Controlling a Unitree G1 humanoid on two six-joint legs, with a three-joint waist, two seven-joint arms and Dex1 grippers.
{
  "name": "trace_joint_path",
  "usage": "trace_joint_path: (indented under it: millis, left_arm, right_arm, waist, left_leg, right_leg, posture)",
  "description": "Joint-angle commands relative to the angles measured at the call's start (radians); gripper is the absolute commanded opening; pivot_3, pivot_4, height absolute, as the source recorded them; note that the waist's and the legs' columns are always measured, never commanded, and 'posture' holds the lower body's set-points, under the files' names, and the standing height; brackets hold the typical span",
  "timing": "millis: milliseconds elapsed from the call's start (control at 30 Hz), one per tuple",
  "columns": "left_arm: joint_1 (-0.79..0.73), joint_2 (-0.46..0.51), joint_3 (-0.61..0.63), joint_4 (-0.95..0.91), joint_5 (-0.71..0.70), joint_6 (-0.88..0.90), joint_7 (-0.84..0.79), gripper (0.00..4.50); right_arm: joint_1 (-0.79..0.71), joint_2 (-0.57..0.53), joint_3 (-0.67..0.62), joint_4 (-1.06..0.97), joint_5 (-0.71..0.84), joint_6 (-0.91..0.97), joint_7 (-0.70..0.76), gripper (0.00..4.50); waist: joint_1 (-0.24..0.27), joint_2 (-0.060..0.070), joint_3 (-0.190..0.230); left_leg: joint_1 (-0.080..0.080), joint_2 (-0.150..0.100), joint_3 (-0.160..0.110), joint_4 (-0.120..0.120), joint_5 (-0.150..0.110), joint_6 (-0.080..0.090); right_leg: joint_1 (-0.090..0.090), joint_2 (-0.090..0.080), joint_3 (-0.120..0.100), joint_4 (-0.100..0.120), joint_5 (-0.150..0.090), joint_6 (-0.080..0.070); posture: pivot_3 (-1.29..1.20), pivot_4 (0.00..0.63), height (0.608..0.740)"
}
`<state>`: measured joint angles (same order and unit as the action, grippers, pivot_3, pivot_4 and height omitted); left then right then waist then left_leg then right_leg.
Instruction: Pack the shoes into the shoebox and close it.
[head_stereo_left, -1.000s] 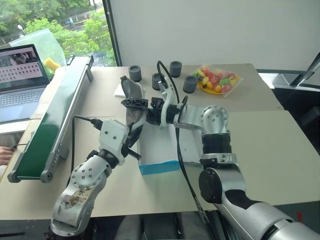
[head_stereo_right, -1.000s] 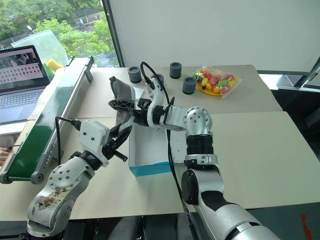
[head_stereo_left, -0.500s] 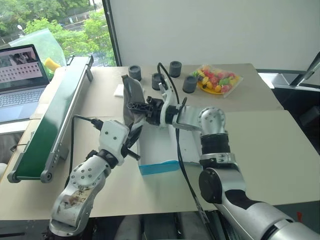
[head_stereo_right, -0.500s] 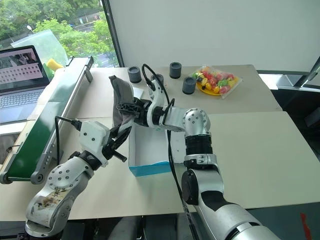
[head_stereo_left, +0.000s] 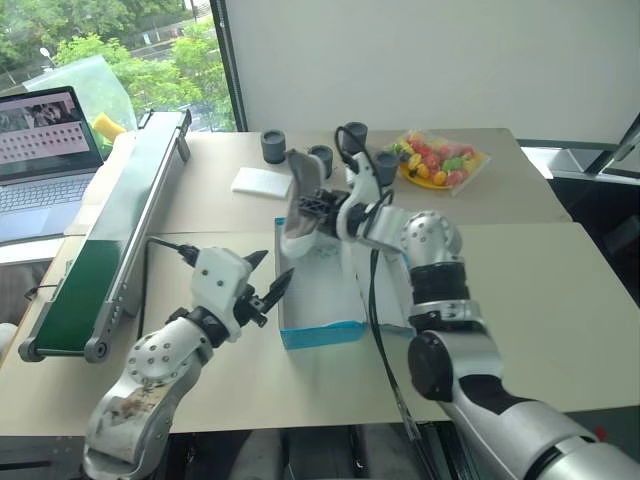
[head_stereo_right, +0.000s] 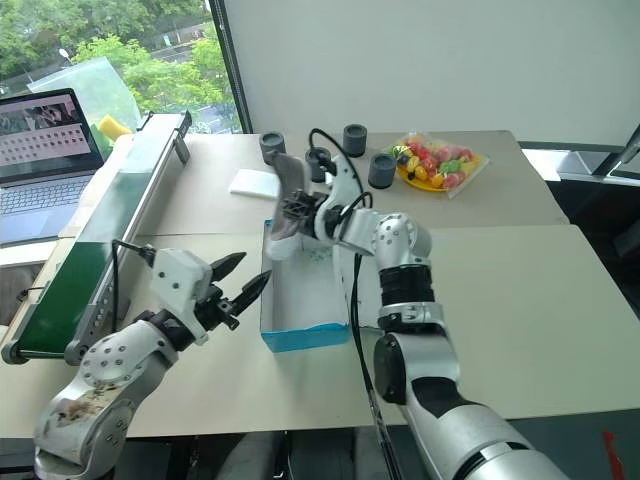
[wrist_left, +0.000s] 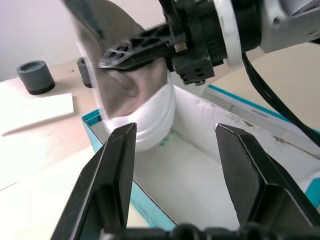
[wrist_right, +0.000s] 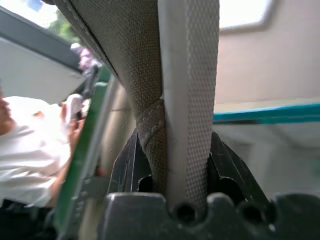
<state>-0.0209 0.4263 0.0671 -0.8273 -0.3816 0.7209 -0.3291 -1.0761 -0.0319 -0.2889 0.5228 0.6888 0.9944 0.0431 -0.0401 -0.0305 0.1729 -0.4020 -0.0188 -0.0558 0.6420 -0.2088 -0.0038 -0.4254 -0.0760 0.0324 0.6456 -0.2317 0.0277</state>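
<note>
- Shoe (head_stereo_left: 300, 205): grey-taupe fabric upper, pale sole, hanging roughly upright in the right gripper (head_stereo_left: 318, 207) over the far end of the shoebox (head_stereo_left: 322, 333), sole end low and near the box's inner wall.
- Right gripper is clamped on the shoe; the right wrist view has both fingers (wrist_right: 126, 167) pinching the woven upper and its pale edge band between them.
- Left gripper (head_stereo_left: 262, 280) is spread apart and empty, just beside the box's near-left corner, apart from box and shoe.
- Shoebox: blue outside, white inside, open on the table (head_stereo_left: 520, 300); interior looks empty apart from the shoe tip entering it.
- Handling judgement: shoe likely light and soft; the upper folds under the pinch, so it may sag or swing. Fabric looks grippy, low slip risk, not fragile. Collar or heel rim is the sensible hold, as here; the sole would be too wide for the fingers.
- Box judgement: thin cardboard, light, could slide if nudged; the left gripper is not steadying it.
- Head views give the layout: dark cylinders (head_stereo_left: 272, 146), white pad (head_stereo_left: 260, 181) and a bag of colourful items (head_stereo_left: 436, 160) beyond the box, conveyor (head_stereo_left: 110, 240) and laptop (head_stereo_left: 45, 150) to the left.
- Left wrist view adds how near the sole sits to the inner wall (wrist_left: 200, 120).
- Right wrist view adds the pinch detail, and a person in white by the conveyor.
</note>
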Motion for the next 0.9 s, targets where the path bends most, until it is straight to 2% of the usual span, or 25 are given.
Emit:
trace_joint_path:
  millis: [33, 200, 267, 367, 633, 800, 900]
  left_arm:
    - [0.039, 0.025, 0.089, -0.081, -0.087, 0.025, -0.032, 2.68]
    - [0.122, 0.097, 0.183, -0.097, -0.157, 0.026, -0.098, 2.68]
    - [0.174, 0.152, 0.226, -0.075, -0.176, 0.012, -0.165, 2.68]
    - [0.220, 0.209, 0.259, -0.049, -0.189, -0.011, -0.225, 2.68]
    - [0.300, 0.308, 0.390, 0.026, -0.234, -0.051, -0.380, 2.68]
    - [0.270, 0.318, 0.429, 0.081, -0.234, -0.091, -0.398, 2.68]
    - [0.231, 0.319, 0.415, 0.082, -0.239, -0.103, -0.389, 3.34]
  right_arm:
    - [-0.099, -0.126, 0.013, 0.028, -0.052, 0.089, -0.001, 0.59]
    - [-0.132, -0.220, 0.047, -0.023, -0.049, 0.331, 0.032, 0.59]
    - [-0.137, -0.232, 0.067, -0.059, -0.051, 0.457, 0.026, 0.59]
    - [-0.120, -0.210, 0.087, -0.116, -0.065, 0.534, 0.026, 0.59]
    - [-0.124, -0.139, 0.089, -0.140, -0.123, 0.575, 0.034, 0.59]
    - [-0.201, -0.174, 0.102, -0.071, -0.164, 0.486, 0.088, 0.59]
    - [-0.206, -0.164, 0.099, -0.082, -0.172, 0.501, 0.100, 0.59]
  waist:
    - [-0.002, 0.000, 0.000]
    - [-0.009, 0.000, 0.000]
    - [-0.015, 0.000, 0.000]
    - [-0.015, 0.001, 0.000]
    - [-0.017, 0.001, 0.001]
    - [-0.017, 0.002, 0.001]
    - [-0.017, 0.002, 0.001]
  left_leg:
    - [0.000, 0.000, 0.000, 0.000, 0.000, 0.000]
    - [0.000, 0.001, 0.001, -0.001, -0.001, 0.001]
    - [0.001, 0.001, 0.002, -0.001, -0.001, 0.001]
    - [0.002, 0.001, 0.003, -0.001, -0.001, 0.001]
    - [0.002, 0.001, 0.003, -0.001, -0.001, 0.001]
    - [0.002, 0.001, 0.003, -0.001, -0.001, 0.001]
    - [0.002, 0.001, 0.003, -0.001, -0.001, 0.001]
  right_leg:
    - [0.000, 0.000, 0.000, 0.000, 0.000, 0.000]
    - [0.000, 0.001, 0.001, -0.002, 0.000, 0.000]
    - [0.000, 0.001, 0.002, -0.001, 0.000, 0.000]
    - [0.001, 0.001, 0.003, 0.000, 0.000, 0.000]
    - [0.001, 0.001, 0.003, -0.002, 0.000, 0.000]
    - [0.000, 0.001, 0.003, -0.002, 0.000, 0.000]
    - [0.000, 0.001, 0.002, -0.002, 0.000, 0.000]
  posture:
    - [0.00, 0.150, 0.736]
    - [0.00, 0.150, 0.736]
    - [0.00, 0.150, 0.736]
    - [0.00, 0.150, 0.736]
    - [0.00, 0.150, 0.736]
    - [0.00, 0.150, 0.736]
    - [0.00, 0.150, 0.736]
